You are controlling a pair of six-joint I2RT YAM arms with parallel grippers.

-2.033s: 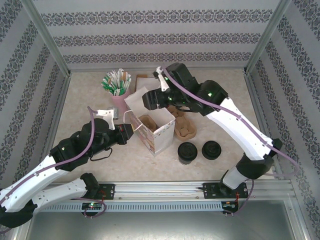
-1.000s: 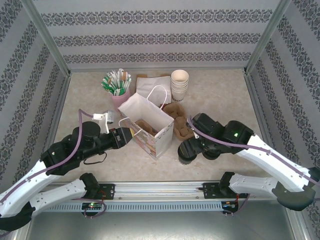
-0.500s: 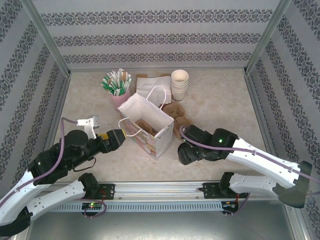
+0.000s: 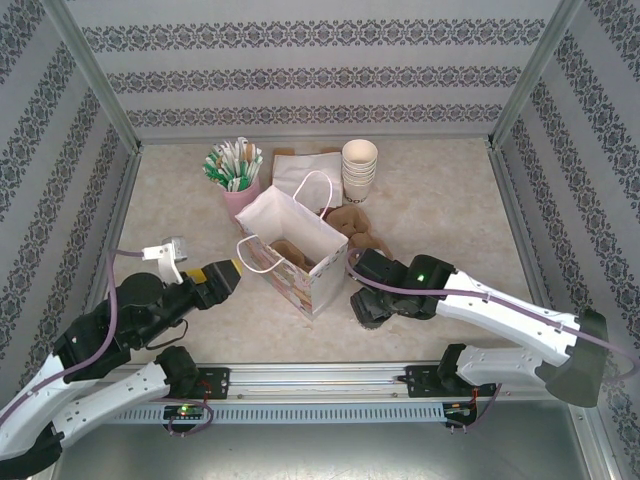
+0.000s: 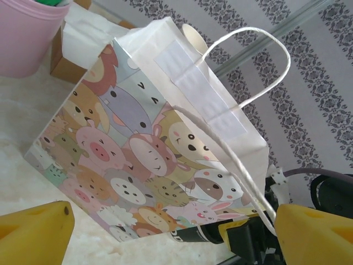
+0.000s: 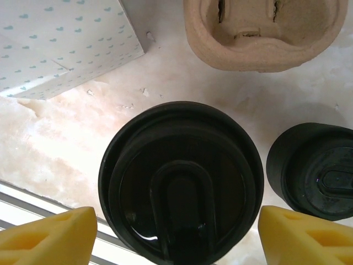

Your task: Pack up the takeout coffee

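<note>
Now my right gripper is hanging open over the takeout coffee, with one finger on each side of its lid. The cup is standing on the table just beside the paper bag. If I am closing too high, the lid may pop off and spill. My left gripper is open too, facing the bag, whose loose handle could catch a finger. I am counting two black-lidded cups, this one and its neighbour cup, then one bag, two pulp carriers and one stack of cream cups.
</note>
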